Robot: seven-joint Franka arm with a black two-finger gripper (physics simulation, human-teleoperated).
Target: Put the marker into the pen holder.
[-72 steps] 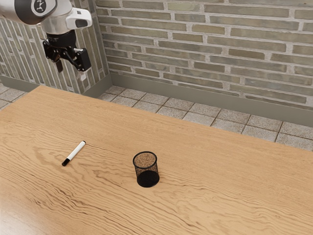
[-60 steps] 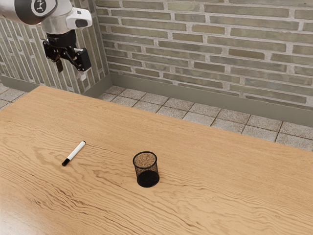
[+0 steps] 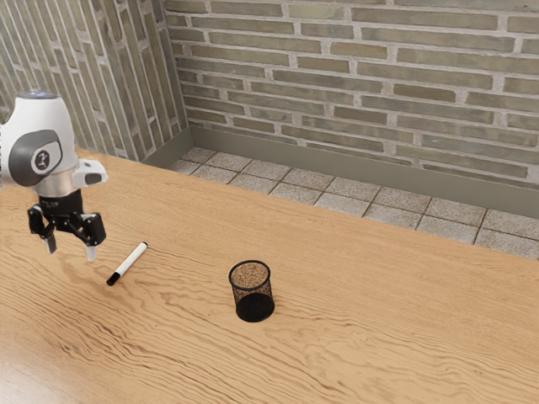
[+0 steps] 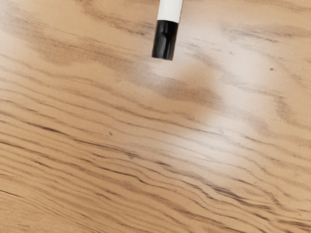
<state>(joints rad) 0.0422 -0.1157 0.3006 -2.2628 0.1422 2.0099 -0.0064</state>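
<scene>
Looks like your black two-finger gripper [image 3: 71, 248] points down, fingers spread wide, near that slim white black-capped marker [image 3: 128, 263].

The exterior view is bright and softly lit, while pale, diffuse glare patches the tabletop [image 4: 209, 150] in the wrist view.

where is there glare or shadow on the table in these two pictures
Wrist view: whitish glare on the table beside the black end of the marker and again farther off, with a soft dim patch between, perhaps shadow; exterior view: pale sheen toward the lower left, no strong shadow around the pen holder.
</scene>
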